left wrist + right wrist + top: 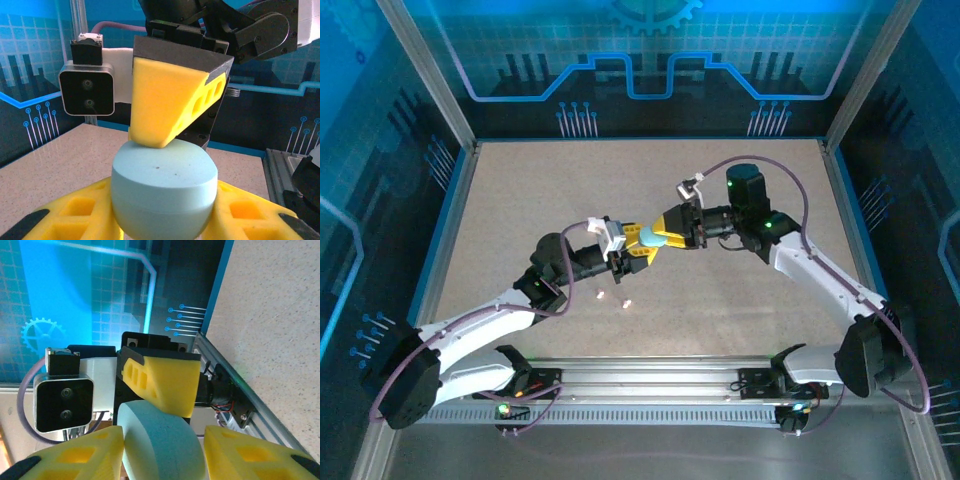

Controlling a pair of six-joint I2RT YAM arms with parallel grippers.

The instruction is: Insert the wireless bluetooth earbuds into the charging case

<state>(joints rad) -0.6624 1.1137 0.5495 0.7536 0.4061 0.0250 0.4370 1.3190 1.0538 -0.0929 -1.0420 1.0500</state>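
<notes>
Speckled tabletop (720, 178) inside blue-lit walls carries our work. Our left gripper (639, 254) clamps and right gripper (667, 239) closes on the teal charging case (651, 238), held above mid-table. We judge lid-opening is in hand, and fetching comes next. Two pale earbuds (601, 294) lie on the table left of the case, nearer the bases, well apart from both jaws.

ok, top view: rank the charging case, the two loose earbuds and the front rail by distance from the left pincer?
1. charging case, gripped in the left pincer.
2. left-hand earbud and right-hand earbud, on the table, toward the rail; too close to call.
3. front rail, at the near table edge.
</notes>
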